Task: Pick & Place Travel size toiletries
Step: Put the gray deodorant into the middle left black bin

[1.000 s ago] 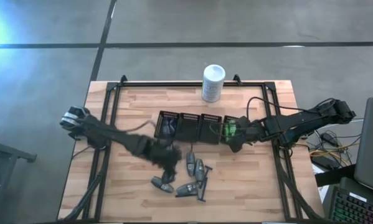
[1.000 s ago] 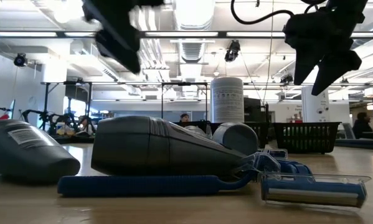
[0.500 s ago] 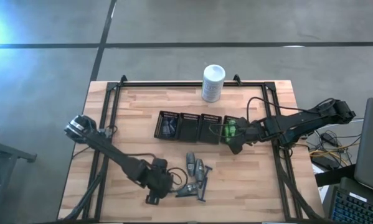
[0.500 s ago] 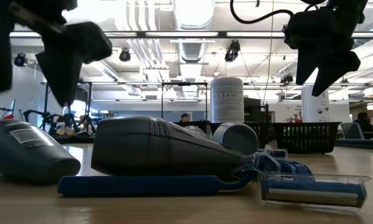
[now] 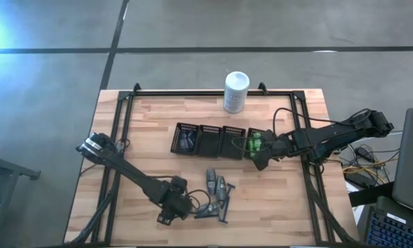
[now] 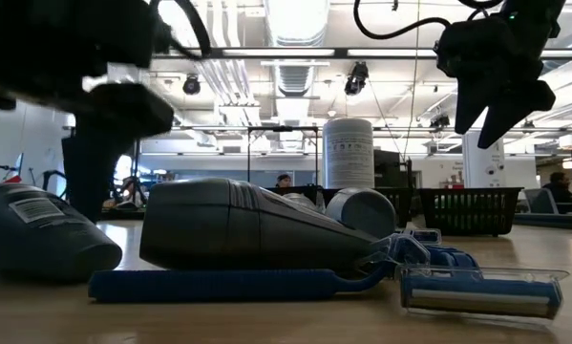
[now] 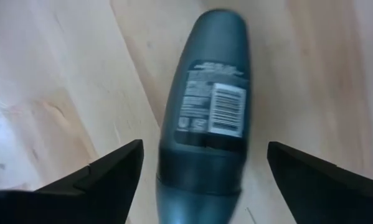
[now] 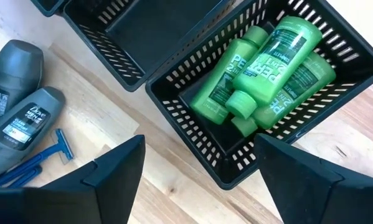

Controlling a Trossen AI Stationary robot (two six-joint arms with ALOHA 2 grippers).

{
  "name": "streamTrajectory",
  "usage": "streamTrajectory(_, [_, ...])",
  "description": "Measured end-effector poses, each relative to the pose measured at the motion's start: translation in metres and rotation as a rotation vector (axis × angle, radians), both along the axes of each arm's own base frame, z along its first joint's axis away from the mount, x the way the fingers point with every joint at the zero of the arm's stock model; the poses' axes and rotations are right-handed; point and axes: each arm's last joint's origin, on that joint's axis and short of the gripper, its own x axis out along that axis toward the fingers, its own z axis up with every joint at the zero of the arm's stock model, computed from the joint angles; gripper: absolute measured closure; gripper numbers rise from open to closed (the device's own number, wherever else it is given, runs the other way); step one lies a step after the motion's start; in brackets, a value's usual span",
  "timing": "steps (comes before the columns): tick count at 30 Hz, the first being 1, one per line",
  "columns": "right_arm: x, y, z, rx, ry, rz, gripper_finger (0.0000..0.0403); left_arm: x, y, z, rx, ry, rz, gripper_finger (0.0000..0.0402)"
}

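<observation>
A grey deodorant stick (image 7: 208,118) lies flat on the wooden table at the left end of a small pile of toiletries (image 5: 214,196). My left gripper (image 7: 202,180) points down over it, open, one finger on each side and neither touching. In the low view this gripper (image 6: 99,143) stands behind that stick (image 6: 37,229). Several green bottles (image 8: 267,74) lie in the right end compartment of the black mesh tray (image 5: 192,129). My right gripper (image 8: 198,180) hangs open above the near edge of that compartment, holding nothing.
More grey sticks (image 6: 247,225) and blue razors (image 6: 481,287) lie in the pile near the table's front. A white canister (image 5: 236,91) stands at the far edge. The tray's left compartment (image 5: 186,141) holds dark items. Bare wood lies left of the pile.
My left gripper has swung from beside the tray's left end toward the table's near edge and sunk down over the leftmost grey stick, rolling about its own axis as it went. The stick and the pile have not moved. My right gripper has stayed in place.
</observation>
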Motion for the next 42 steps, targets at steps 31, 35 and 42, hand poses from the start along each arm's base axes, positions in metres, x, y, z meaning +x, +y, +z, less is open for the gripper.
streamTrajectory(31, [-0.001,0.0,-0.001,-0.008,0.008,0.01,0.0176,0.017,0.051,0.044,-0.071,-0.053,0.518,0.0193])
streamTrajectory(35, [-0.001,0.0,-0.001,-0.005,0.008,0.002,0.0179,0.028,0.094,0.062,-0.176,-0.134,0.855,0.0193])
streamTrajectory(42, [-0.001,0.0,-0.001,0.006,0.009,0.001,0.0163,0.06,0.167,0.077,-0.449,-0.339,1.219,0.0187])
